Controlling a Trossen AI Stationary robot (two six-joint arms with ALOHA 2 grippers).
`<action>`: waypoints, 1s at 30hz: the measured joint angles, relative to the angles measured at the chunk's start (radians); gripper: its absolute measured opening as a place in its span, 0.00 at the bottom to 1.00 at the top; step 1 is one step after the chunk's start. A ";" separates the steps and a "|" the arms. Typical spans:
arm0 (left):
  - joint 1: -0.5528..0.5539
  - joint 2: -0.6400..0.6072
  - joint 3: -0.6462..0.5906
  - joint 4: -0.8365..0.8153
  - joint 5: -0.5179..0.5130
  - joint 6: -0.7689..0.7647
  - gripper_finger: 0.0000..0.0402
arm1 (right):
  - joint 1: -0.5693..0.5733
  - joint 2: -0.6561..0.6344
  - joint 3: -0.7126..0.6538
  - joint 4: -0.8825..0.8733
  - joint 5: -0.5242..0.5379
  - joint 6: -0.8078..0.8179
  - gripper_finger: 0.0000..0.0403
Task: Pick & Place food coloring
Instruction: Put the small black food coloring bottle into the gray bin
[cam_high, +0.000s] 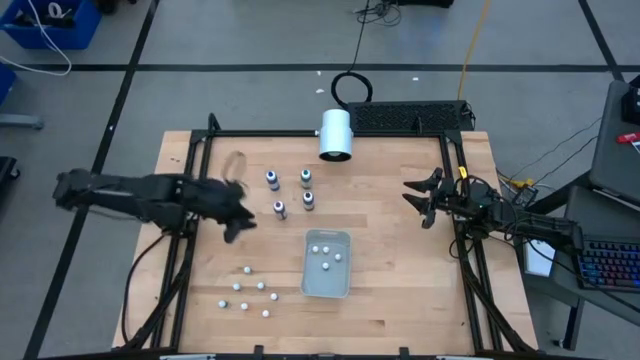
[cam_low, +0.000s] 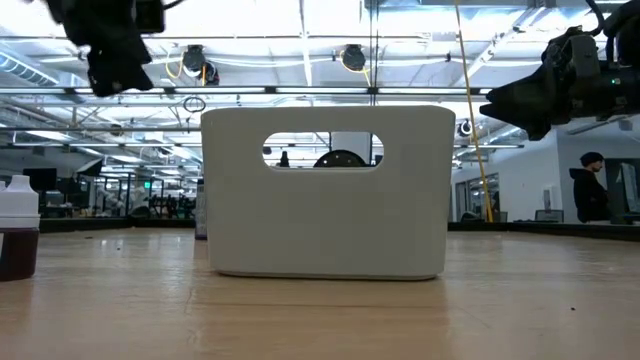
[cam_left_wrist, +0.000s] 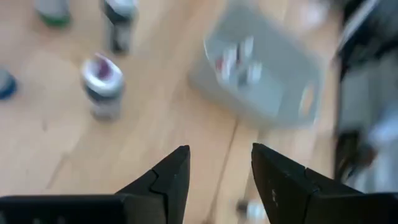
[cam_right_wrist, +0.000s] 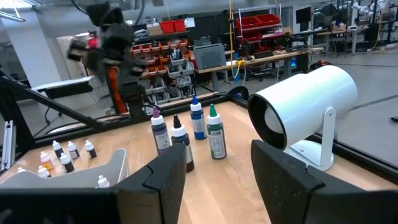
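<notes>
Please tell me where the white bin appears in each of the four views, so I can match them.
High view: white bin, lower centre, right of the scattered small bottles.
Low view: fills the centre.
Left wrist view: blurred, beyond the fingers.
Right wrist view: only its rim.
Shared landmark: the four food coloring bottles.

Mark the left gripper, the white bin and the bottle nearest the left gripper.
left gripper (cam_high: 236, 222), high view, between its fingertips.
white bin (cam_high: 327, 289), high view, bare floor near one end.
nearest food coloring bottle (cam_high: 280, 209), high view, on its cap.
</notes>
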 joint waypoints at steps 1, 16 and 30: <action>-0.031 0.072 0.052 -0.060 -0.001 0.019 0.42 | 0.000 0.000 0.000 0.000 0.000 0.000 0.42; -0.348 0.632 0.403 -0.500 0.024 -0.352 0.38 | 0.000 0.000 0.000 -0.002 0.000 0.000 0.42; -0.475 0.667 0.230 -0.341 -0.145 -0.472 0.38 | 0.000 0.000 0.000 -0.003 0.000 0.000 0.42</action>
